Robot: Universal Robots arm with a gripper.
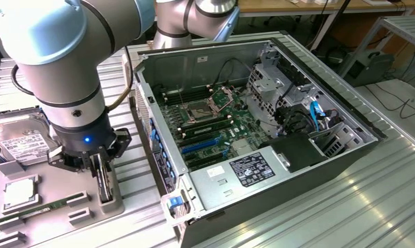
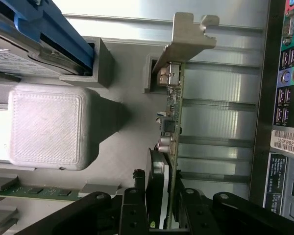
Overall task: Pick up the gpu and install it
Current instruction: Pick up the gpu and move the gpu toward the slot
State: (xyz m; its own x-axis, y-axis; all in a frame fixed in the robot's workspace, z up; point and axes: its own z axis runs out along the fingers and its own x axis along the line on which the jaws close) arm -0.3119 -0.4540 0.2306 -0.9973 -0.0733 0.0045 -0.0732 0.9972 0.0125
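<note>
Exterior view:
- The arm is seen in the upper left of the frame, reaching straight down. Its gripper is lowered over a grey holder tray at lower left.
- The graphics card is stood on its long edge in a slot of that tray, directly under the gripper.
- A hard drive with a white label is laid at the left edge of the tray, and a green memory stick is set lower down, near the bottom left corner.
- An open computer case is laid on its side across the centre and right of the frame, on the ribbed metal table. The motherboard is exposed inside.

Wrist view:
- The graphics card is seen edge-on, with its silver bracket at the end far from the gripper.
- The black fingers are closed against both faces of the card, so it is grasped near one end while seated in its slot.
- The back panel of the case, with ports and a barcode sticker, is seen at the right edge, across a strip of table from the card.
</note>
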